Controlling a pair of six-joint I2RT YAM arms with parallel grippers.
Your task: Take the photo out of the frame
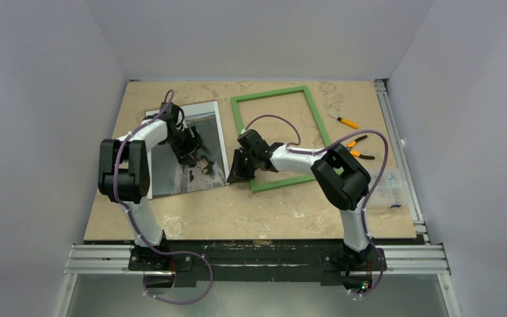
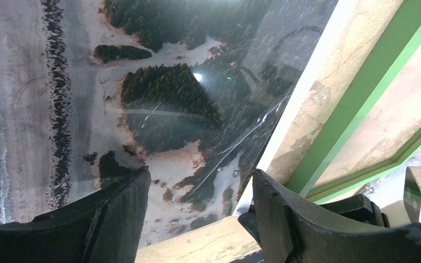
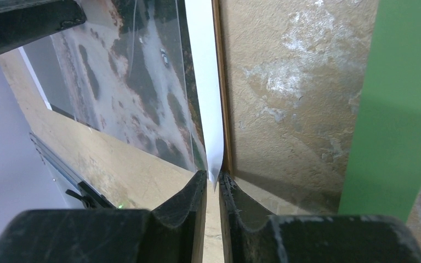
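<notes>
The photo [image 1: 208,125], a glossy grey and dark landscape with a white margin, lies on the table to the left of the frame. The green frame [image 1: 274,93] lies flat beside it with bare table showing through its opening. My left gripper [image 1: 190,146] hovers over the photo [image 2: 142,98], its jaws open and holding nothing [image 2: 200,186]. My right gripper [image 1: 236,173] is at the photo's near right corner. Its jaws [image 3: 212,181] are slightly open around the white corner tip and brown backing of the photo [image 3: 142,82]. The frame's green bar [image 3: 394,109] runs just to their right.
An orange-handled screwdriver [image 1: 343,121] and orange-handled pliers [image 1: 360,146] lie right of the frame. A small clear plastic box [image 1: 389,188] sits near the table's right edge, beside a metal rail [image 1: 399,145]. Grey walls enclose the table on three sides.
</notes>
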